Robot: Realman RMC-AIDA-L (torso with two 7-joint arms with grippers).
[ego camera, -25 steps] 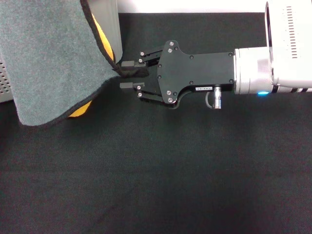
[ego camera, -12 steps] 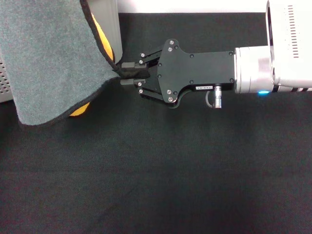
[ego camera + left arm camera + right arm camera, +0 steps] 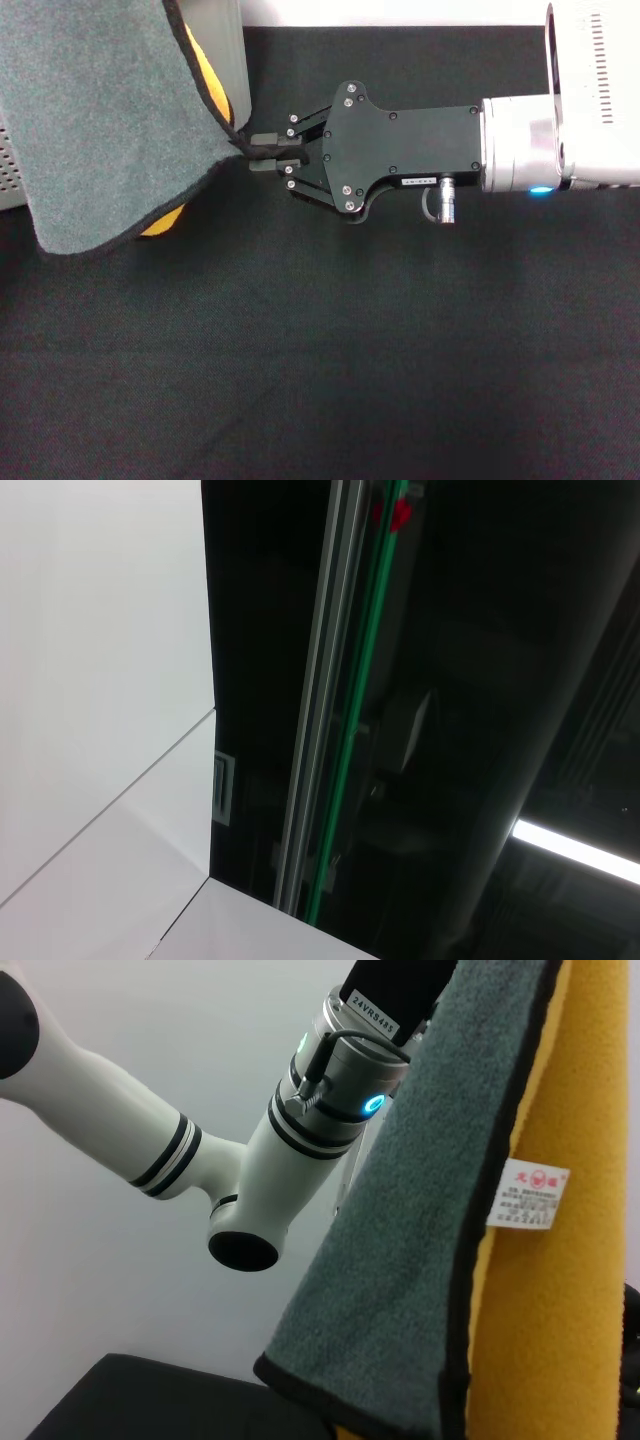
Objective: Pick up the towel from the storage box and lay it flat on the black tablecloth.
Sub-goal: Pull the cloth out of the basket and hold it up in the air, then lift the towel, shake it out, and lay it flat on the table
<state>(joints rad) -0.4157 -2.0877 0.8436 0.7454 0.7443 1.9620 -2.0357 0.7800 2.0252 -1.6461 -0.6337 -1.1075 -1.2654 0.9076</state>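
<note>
Head view shows the towel (image 3: 100,120) hanging in the upper left of the frame, grey-green face outward with its yellow-orange reverse peeking out along the right edge and at the bottom. Behind it a slice of the storage box (image 3: 222,50) stands at the top of the frame, and the black tablecloth (image 3: 330,370) fills everything below. The right gripper (image 3: 268,153) reaches in from the right at mid-height, its 2 fingers still closing around the towel's black-stitched side edge.

That bite looks shallow, taking little more than the border, so I judge the fleece could slip free once the arm pulls sideways. A pull started before the hold is firm would likely leave the cloth folded or bunched instead of flat.

Right wrist view shows the left arm above, at the towel's upper edge (image 3: 480,1120), apparently carrying it; the left gripper's own fingers are hidden by the cloth, so I cannot tell their state. If the 2 arms move apart unevenly, the towel could twist, or land yellow-orange side up. The hanging lower corner may also drag on the tablecloth and fold under.
</note>
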